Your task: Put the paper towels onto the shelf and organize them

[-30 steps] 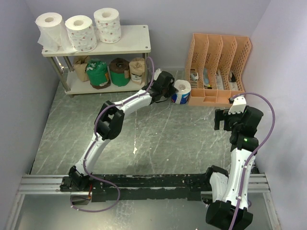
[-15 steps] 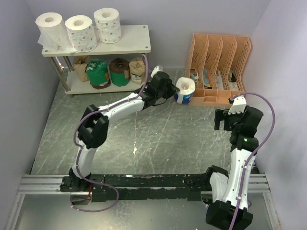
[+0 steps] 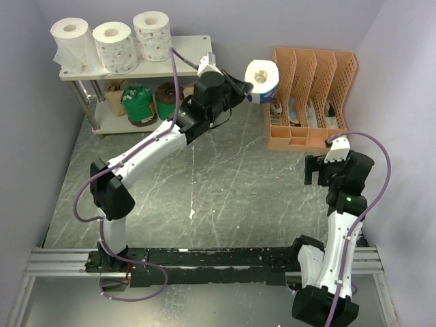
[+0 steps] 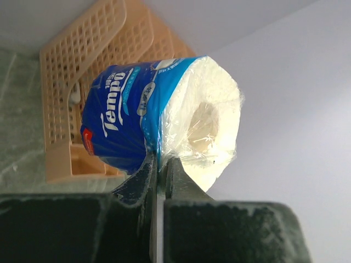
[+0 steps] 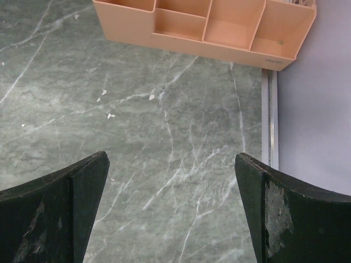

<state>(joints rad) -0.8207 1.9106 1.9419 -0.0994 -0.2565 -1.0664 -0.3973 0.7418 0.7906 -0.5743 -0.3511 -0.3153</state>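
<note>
Grey-green marbled table point(image 3: 225, 184), veined in white. Bears at the far left corner a low two-tier shelf point(image 3: 194, 58) with pale boards on metal tube legs. Carries on the top board three upright rolls in a row at the left end: white roll point(image 3: 70, 42) with a loose sheet hanging over the edge, middle printed roll point(image 3: 114, 46), right printed roll point(image 3: 152, 35), each touching the next. Holds on the lower board a tan roll point(image 3: 116, 95), a green-wrapped roll point(image 3: 139, 103) and a brown-topped green roll point(image 3: 168, 101), packed close. Bears at the far right an orange slotted organizer point(image 3: 310, 88). Shows white specks point(image 3: 191, 214) near the middle. Ends at the near edge in a black rail point(image 3: 204, 259).
</note>
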